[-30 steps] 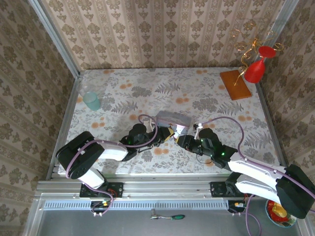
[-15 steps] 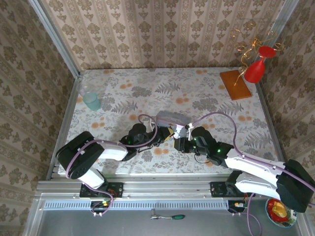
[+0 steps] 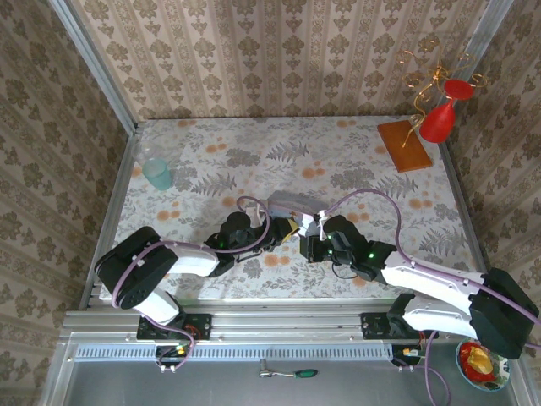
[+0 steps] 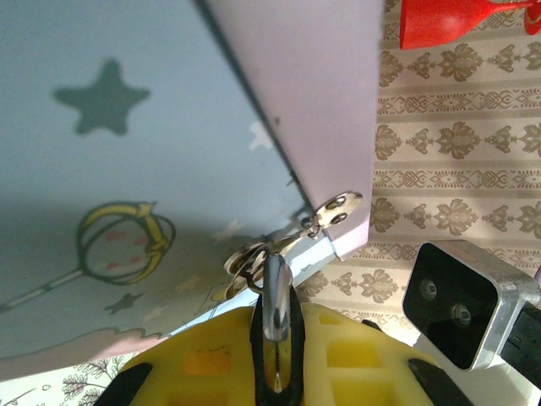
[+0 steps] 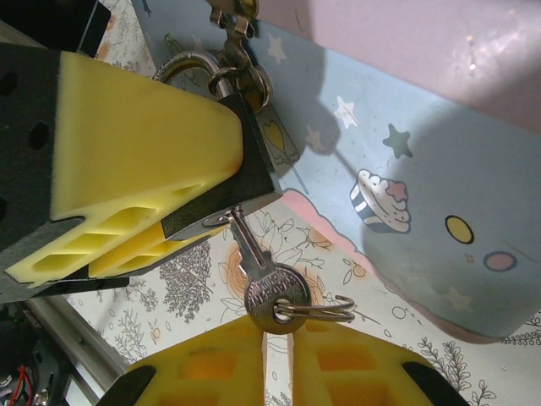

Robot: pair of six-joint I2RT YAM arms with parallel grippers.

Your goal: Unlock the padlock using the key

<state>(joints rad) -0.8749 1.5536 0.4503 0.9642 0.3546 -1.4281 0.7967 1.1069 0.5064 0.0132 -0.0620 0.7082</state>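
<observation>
Looks like light, stiff, slippery metal. The left gripper (image 4: 275, 355) clamps the padlock (image 5: 256, 173) body; the right gripper (image 5: 270, 342) pinches the key (image 5: 270, 296) head at six o'clock. I'd hold those flats.

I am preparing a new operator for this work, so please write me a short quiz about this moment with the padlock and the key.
1. True or false: the padlock lies loose, with no gripper on it.
2. Which gripper pinches the head of the key? A) left B) right
3. Fill in: the tin behind the padlock is pale ____.
Key: 1 false; 2 B, the right gripper; 3 blue.
</observation>
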